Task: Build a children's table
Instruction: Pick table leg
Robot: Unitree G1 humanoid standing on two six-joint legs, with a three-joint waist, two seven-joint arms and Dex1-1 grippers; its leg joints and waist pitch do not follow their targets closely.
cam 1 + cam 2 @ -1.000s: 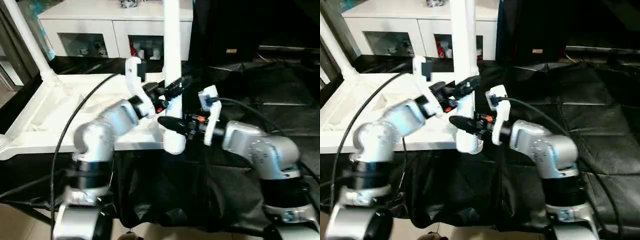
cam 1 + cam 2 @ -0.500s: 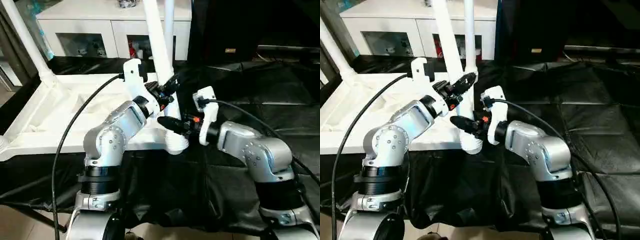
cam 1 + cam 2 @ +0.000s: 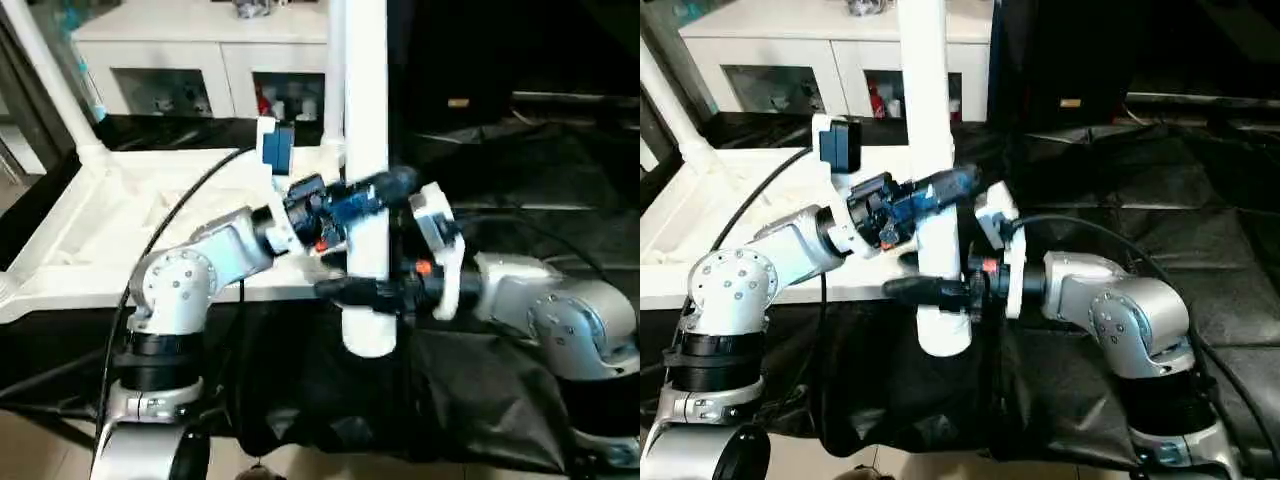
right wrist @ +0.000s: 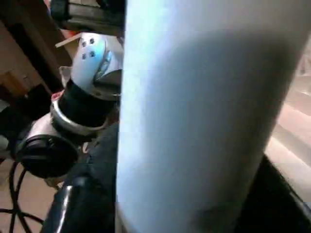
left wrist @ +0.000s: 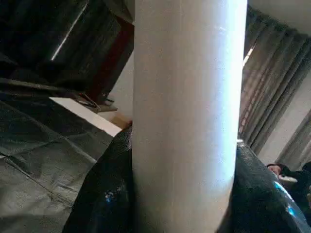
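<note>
Both end effectors, left (image 3: 385, 190) above right (image 3: 345, 290), clamp an upright white table leg (image 3: 366, 150) just off the near corner of the upturned tabletop (image 3: 70, 270); seating its flared end into the corner socket seems next.

A white cabinet (image 3: 200, 60) with glass fronts stands behind black sheeting (image 3: 560, 190) covering the surface.

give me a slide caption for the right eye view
Both grippers, left above right, clamp an upright white table leg beside the upturned tabletop.
</note>
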